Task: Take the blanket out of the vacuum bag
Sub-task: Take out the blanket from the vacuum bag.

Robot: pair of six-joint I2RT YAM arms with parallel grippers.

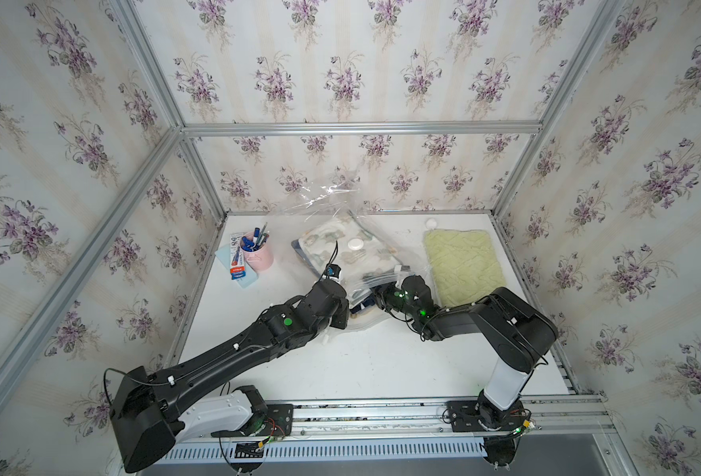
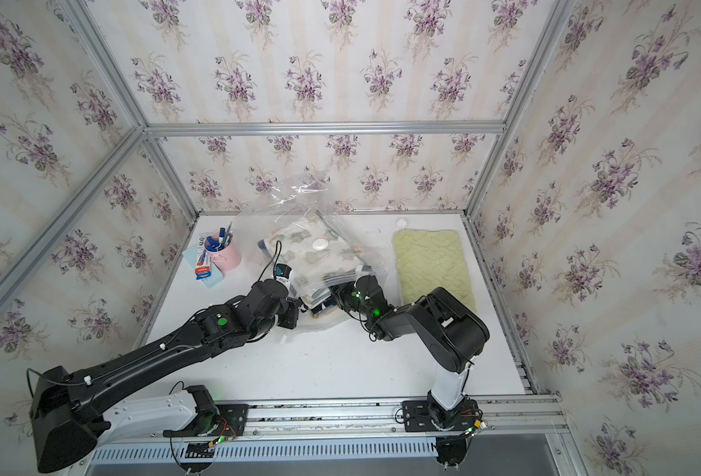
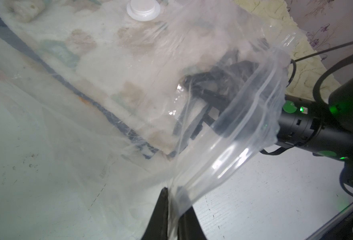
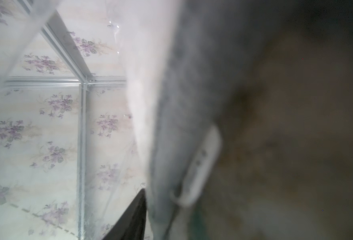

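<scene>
In both top views the vacuum bag [image 1: 328, 206] lies mid-frame on the table [image 1: 340, 362], mouth at its lower end, with the blanket [image 1: 332, 243] inside, up-frame of both arms. The left gripper [image 3: 174, 200] is pressed together on the zip-seal lip, holding the mouth agape. The right gripper [image 3: 194, 104] is nearer (inside the mouth, at the blanket's near edge); it is part open.
</scene>
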